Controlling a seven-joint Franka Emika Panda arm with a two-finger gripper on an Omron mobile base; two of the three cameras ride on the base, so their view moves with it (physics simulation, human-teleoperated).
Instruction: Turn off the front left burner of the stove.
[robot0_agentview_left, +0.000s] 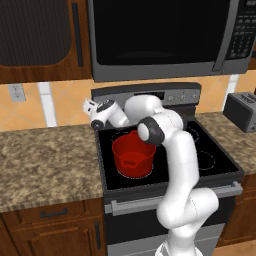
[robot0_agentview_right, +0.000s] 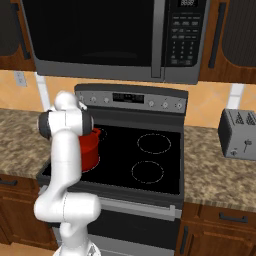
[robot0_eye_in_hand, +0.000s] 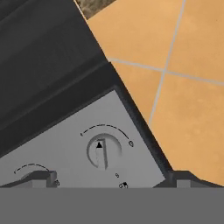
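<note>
The stove (robot0_agentview_left: 220, 165) is a black glass-top range with a grey control panel (robot0_agentview_left: 175, 97) along its back. A red pot (robot0_agentview_left: 133, 155) stands on the front left burner and hides most of it. My gripper (robot0_agentview_left: 89, 106) hovers at the left end of the panel. In the hand view the gripper (robot0_eye_in_hand: 111, 179) is open, with its fingertips (robot0_eye_in_hand: 41, 177) set wide apart. A round grey knob (robot0_eye_in_hand: 103, 152) with a black pointer mark lies straight ahead between them, untouched. A second knob (robot0_eye_in_hand: 29, 171) peeks out beside the left fingertip.
A big black microwave (robot0_agentview_left: 160, 35) hangs low over the stove. A grey toaster (robot0_agentview_left: 242, 111) stands on the right counter. Granite counter (robot0_agentview_left: 45, 155) runs to the left, with an orange tiled wall (robot0_eye_in_hand: 183, 52) behind the panel. The steel oven handle (robot0_agentview_left: 150, 202) crosses the front.
</note>
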